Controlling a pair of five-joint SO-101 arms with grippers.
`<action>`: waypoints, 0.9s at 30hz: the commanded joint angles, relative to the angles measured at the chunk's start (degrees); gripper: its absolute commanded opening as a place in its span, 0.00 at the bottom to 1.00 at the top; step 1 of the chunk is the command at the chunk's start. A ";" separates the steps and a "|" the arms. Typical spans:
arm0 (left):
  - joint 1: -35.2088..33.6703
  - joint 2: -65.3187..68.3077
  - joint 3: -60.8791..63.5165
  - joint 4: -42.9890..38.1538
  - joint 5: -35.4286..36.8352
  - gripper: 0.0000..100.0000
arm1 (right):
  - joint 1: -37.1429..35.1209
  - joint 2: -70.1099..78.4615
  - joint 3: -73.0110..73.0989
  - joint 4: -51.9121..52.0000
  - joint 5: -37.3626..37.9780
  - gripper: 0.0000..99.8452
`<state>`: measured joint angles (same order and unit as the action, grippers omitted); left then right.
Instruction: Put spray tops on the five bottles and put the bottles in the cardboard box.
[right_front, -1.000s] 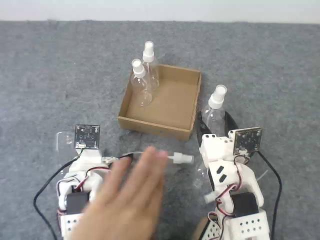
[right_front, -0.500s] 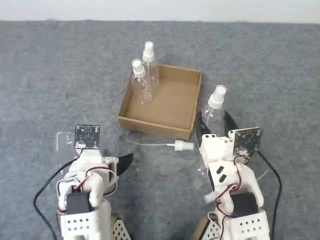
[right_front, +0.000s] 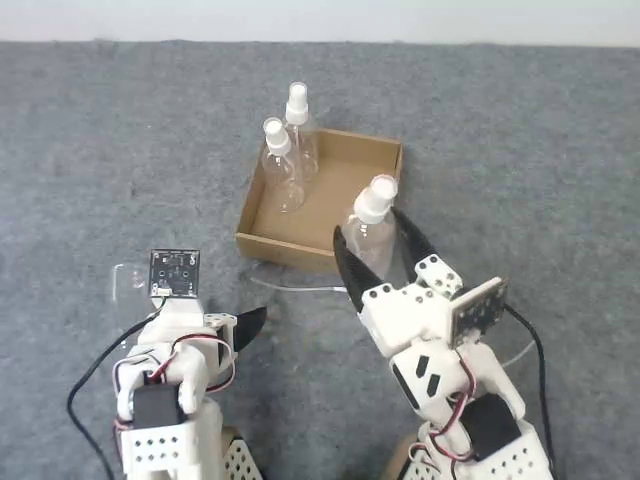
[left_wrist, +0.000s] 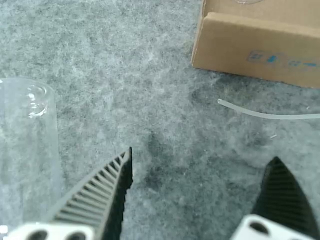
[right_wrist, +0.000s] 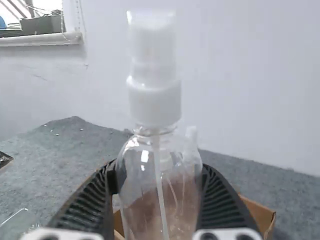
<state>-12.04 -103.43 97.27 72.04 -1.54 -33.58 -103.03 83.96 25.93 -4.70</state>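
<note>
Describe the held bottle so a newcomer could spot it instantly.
Find the cardboard box. At its near edge the right gripper holds a clear spray-topped bottle. Unlike the two bottles at the box's far corner, it sits between black fingers.

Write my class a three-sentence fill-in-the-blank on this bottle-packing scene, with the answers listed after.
The right end effector is shut on a bottle with a ___ spray top. The left end effector is ___. Inside the cardboard box stand ___ capped bottles.
Answers: white; open; two.
</note>
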 joint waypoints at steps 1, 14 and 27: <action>-0.09 -0.79 -0.75 0.26 -0.35 0.38 | -1.80 -0.13 -4.40 -4.53 4.57 0.03; -0.09 -0.79 -0.75 0.26 -0.35 0.38 | -1.36 11.65 -4.84 -22.99 6.24 0.03; -0.09 -0.79 -0.75 0.26 -0.35 0.38 | 5.58 44.18 -6.59 -54.55 7.12 0.03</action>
<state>-12.04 -103.43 97.27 72.04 -1.54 -29.71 -67.60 83.69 -21.01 1.54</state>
